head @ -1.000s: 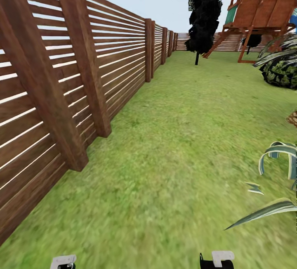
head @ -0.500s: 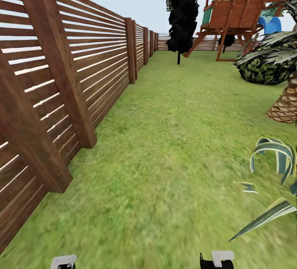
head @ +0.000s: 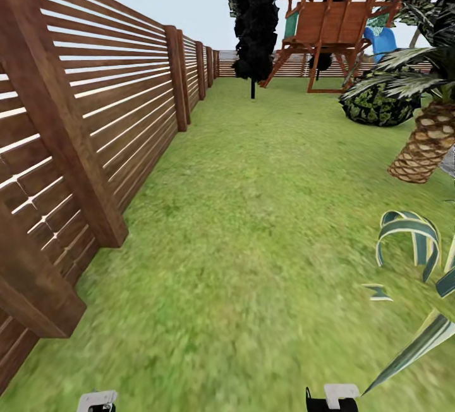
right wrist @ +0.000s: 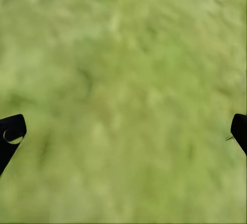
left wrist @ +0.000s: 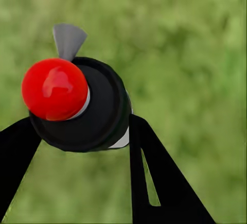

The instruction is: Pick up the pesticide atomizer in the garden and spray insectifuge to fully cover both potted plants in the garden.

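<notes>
In the left wrist view my left gripper [left wrist: 77,131] is shut on the pesticide atomizer [left wrist: 98,105], a dark round bottle seen from above with a red knob and a grey nozzle, over blurred grass. My right gripper [right wrist: 123,131] is open above bare lawn, its black fingertips [right wrist: 11,131] at the view's edges and nothing between them. In the head view, long pointed green-and-white leaves of a low potted plant [head: 411,235] reach in at the right edge; its pot is out of view. The garden lawn [head: 253,222] stretches ahead.
A brown slatted fence [head: 95,121] runs along the left. Ahead stand a dark tall tree [head: 254,20], a wooden playset [head: 335,20], a round dark bush [head: 376,105] and a palm with a scaly trunk [head: 424,146] at the right.
The whole head view has shifted left as the camera turned right: the fence slid away leftward and the palm trunk came into sight. Both grippers stay as they were.
</notes>
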### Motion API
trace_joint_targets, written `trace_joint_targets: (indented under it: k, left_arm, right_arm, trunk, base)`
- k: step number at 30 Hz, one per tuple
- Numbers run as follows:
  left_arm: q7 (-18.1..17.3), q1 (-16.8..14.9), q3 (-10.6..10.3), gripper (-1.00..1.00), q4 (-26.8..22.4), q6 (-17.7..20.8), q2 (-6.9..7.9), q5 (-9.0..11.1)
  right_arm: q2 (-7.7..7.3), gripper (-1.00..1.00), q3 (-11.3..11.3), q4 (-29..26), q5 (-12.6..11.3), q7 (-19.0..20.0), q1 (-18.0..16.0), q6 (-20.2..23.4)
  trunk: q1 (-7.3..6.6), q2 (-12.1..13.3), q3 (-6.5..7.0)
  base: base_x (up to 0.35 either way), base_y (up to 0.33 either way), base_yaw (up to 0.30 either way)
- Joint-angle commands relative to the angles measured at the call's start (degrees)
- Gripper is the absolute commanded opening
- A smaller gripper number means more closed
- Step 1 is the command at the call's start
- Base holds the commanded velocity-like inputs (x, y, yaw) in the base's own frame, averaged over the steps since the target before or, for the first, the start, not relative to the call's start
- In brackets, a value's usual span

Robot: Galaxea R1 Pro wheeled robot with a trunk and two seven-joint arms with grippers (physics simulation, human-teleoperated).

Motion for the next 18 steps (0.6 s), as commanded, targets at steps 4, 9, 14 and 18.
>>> trace_joint_targets:
  k: [4,9,14,18]
  left_arm:
    - [-0.28,-0.03,0.50,-1.00,0.03,-0.16,0.00,-0.30]
    - [-0.25,-0.03,0.50,-1.00,0.03,-0.17,0.00,-0.36]
    - [-0.24,-0.03,0.50,-1.00,0.03,-0.15,0.00,-0.39]
    - [-0.24,-0.03,0.50,-1.00,0.03,-0.15,0.00,-0.38]
  right_arm:
    - [0.02,1.00,-0.32,0.03,0.61,-0.40,-0.03,-0.11]
    - [0.02,1.00,-0.32,0.02,0.61,-0.41,-0.03,-0.11]
    - [-0.11,1.00,-0.32,0.07,0.61,-0.36,-0.02,-0.11]
    - [-0.26,1.00,-0.32,0.05,0.61,-0.32,-0.02,-0.11]
  trunk:
    - [0.02,-0.02,-0.05]
    - [0.02,-0.02,-0.05]
    - [0.02,-0.02,-0.05]
    - [0.02,-0.02,-0.05]
  base:
    - [0.332,0.040,-0.034]
    - [0.336,0.003,-0.002]
    - [0.338,0.000,0.000]
    - [0.338,0.000,0.000]
